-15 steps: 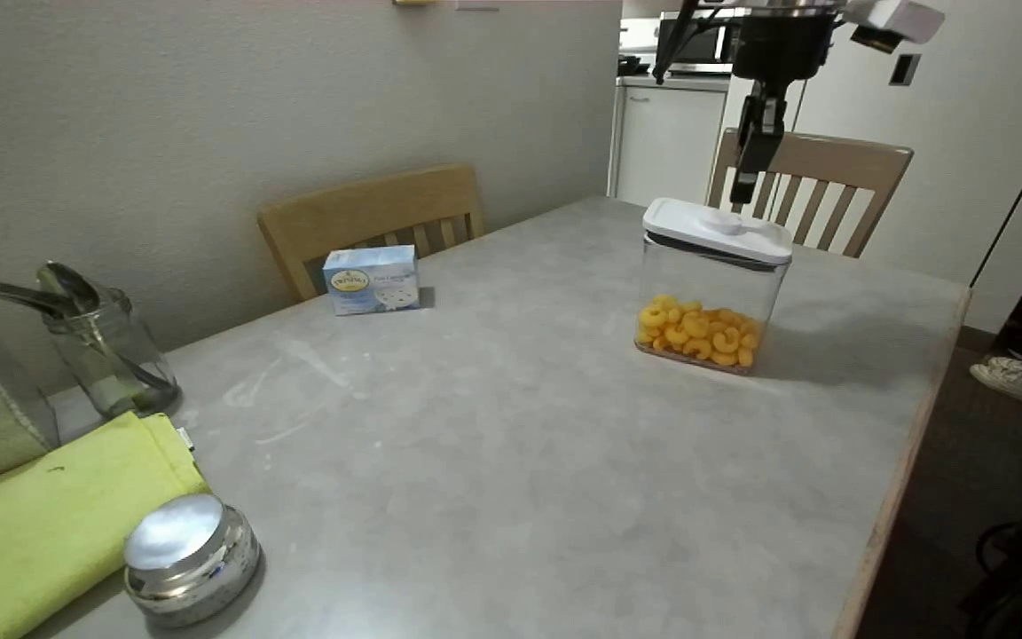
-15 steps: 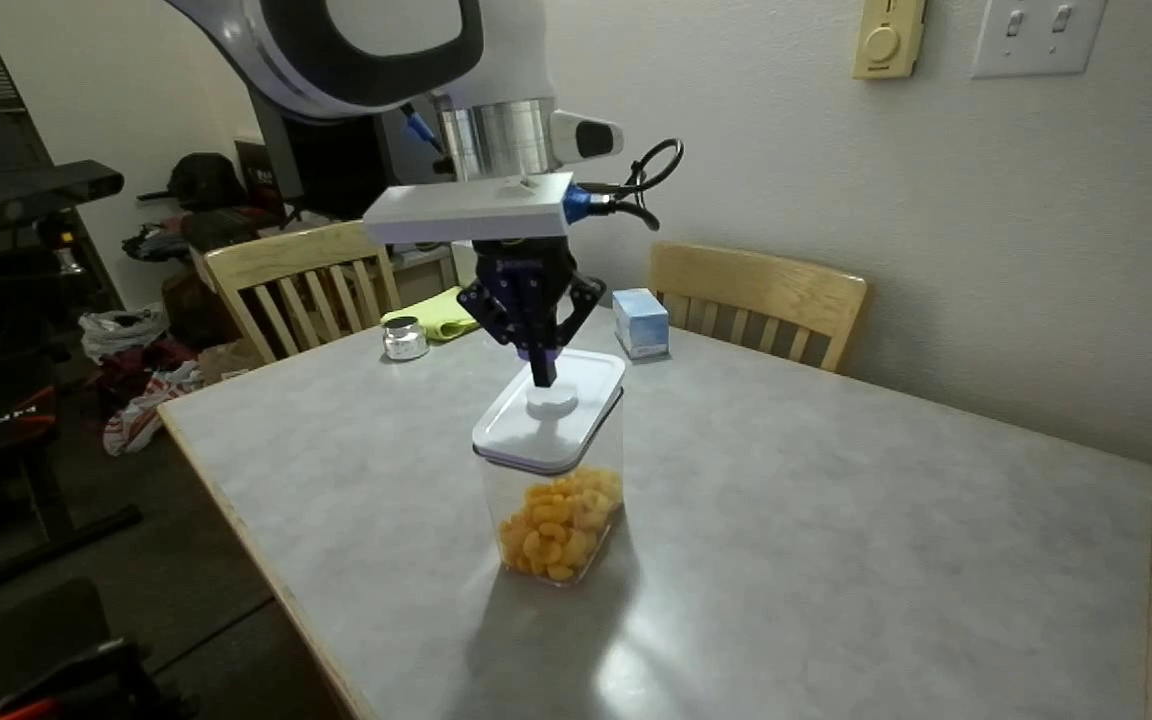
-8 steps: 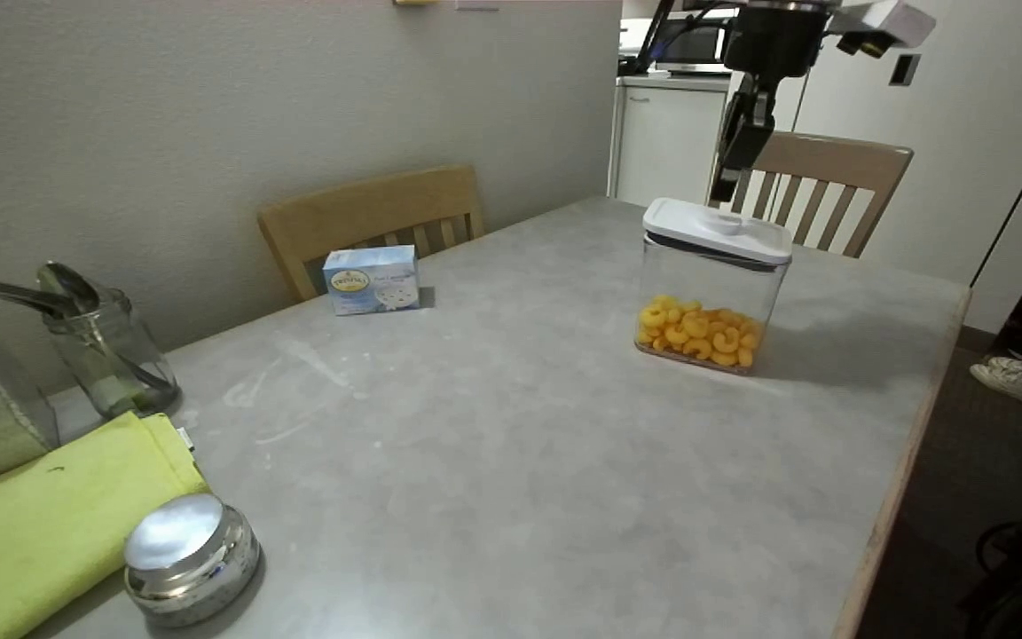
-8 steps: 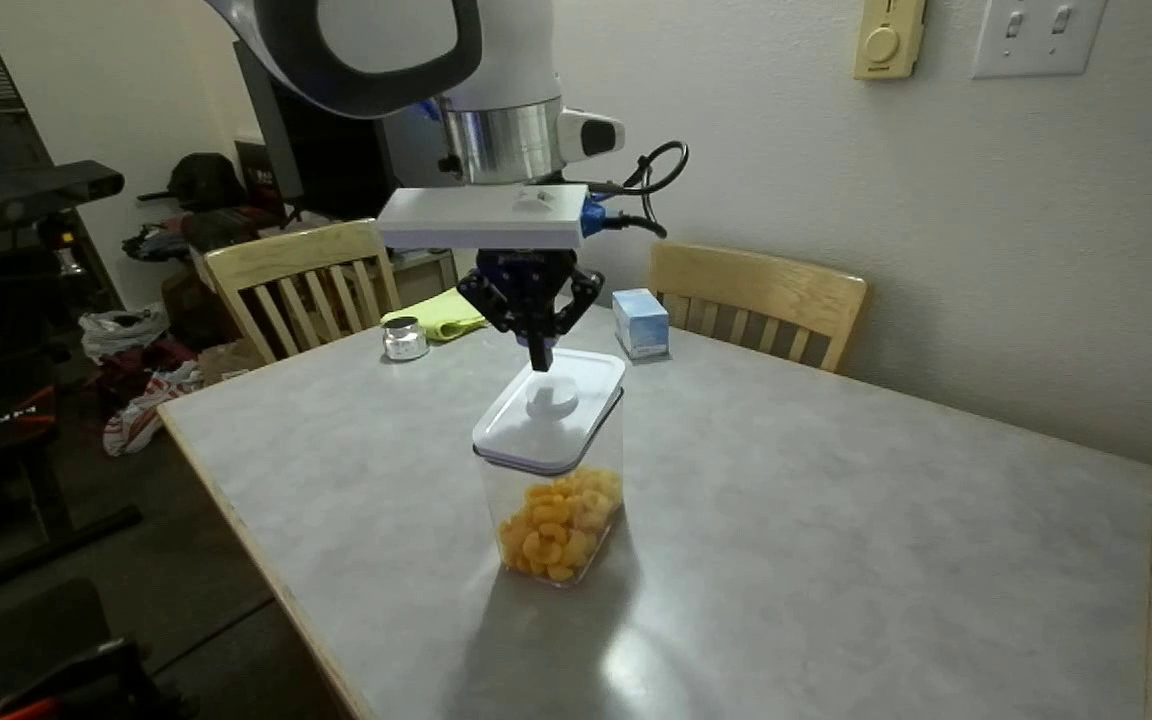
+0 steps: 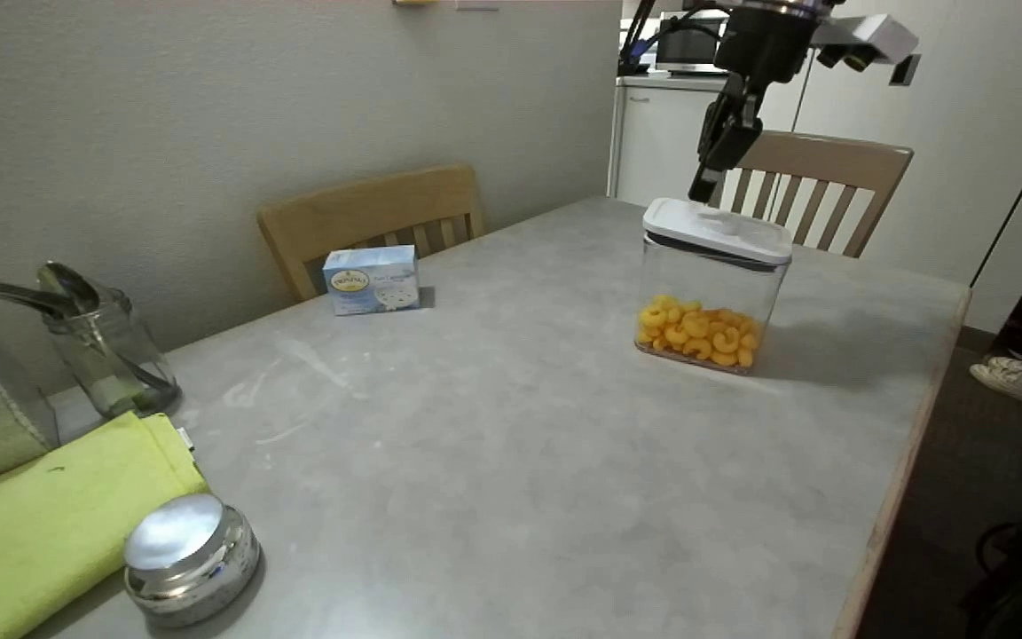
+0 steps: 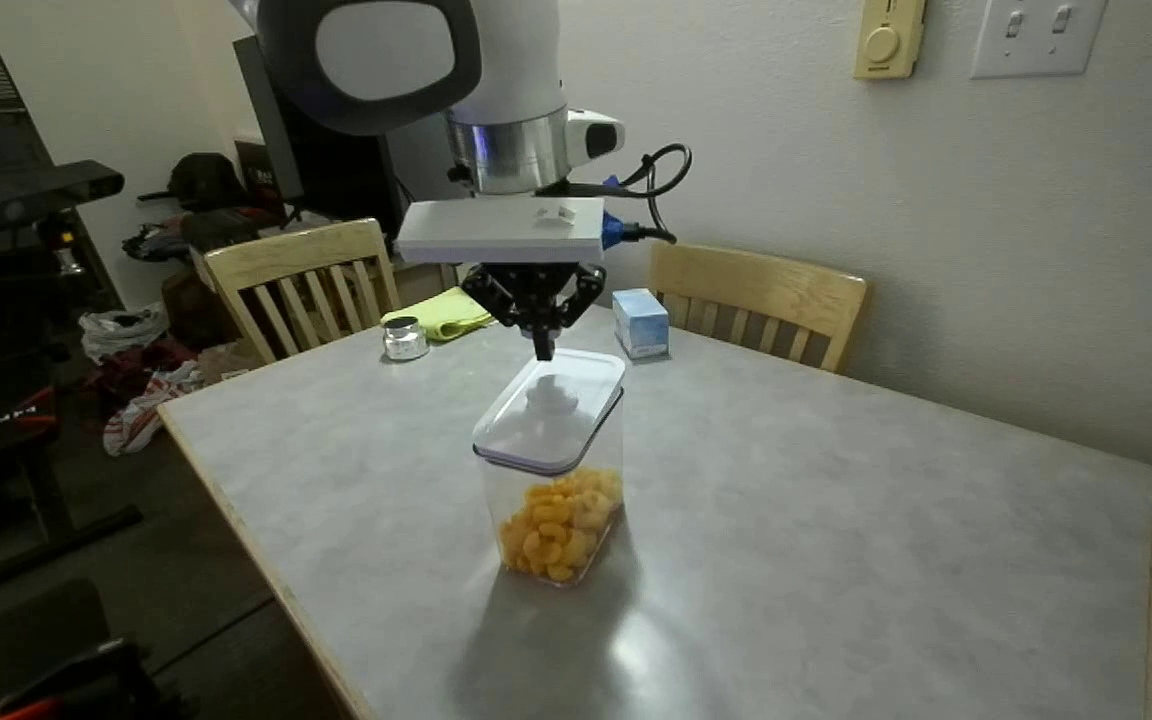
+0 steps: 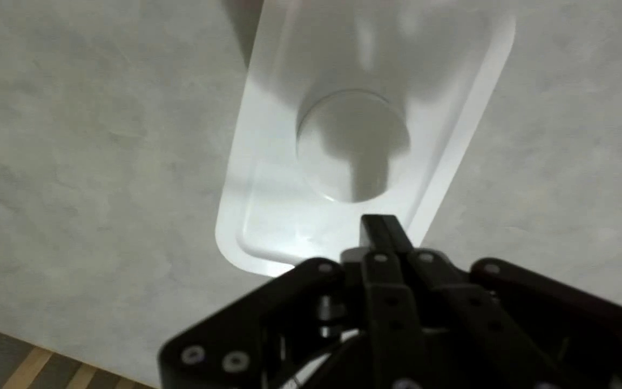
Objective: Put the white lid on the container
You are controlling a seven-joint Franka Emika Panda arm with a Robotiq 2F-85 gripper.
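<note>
1. The white lid (image 6: 549,416) is on the container (image 5: 713,282), lying flat across its mouth; a dark strip (image 5: 713,252) shows just under the lid's rim.
2. The container stands upright on the grey table (image 5: 520,444); in an exterior view I find it in from the far edge, between the 2 corners that show there. A heap of yellow-orange pieces (image 5: 695,333) covers its bottom.
3. In an exterior view the gripper (image 5: 703,186) hangs above the lid, slanting instead of pointing straight down. Its 2 fingers (image 7: 374,231) are together, tip beside tip.
4. In the wrist view I see the tips near the lid's raised button (image 7: 353,146) but clear of it, and a shadow (image 7: 367,140) falls across the button.
5. By the table edge that runs along the wall (image 5: 298,89), a blue box (image 5: 373,280) stands in front of a wooden chair (image 5: 369,204).
6. Along that same edge, toward the near end, a glass jar (image 5: 140,346) holds some cutlery (image 5: 67,286).
7. A yellow cloth (image 5: 76,506) lies near the glass jar, and a silver-topped jar (image 5: 192,559) sits just beside the cloth; in both exterior views these 2 are well apart from the container.
</note>
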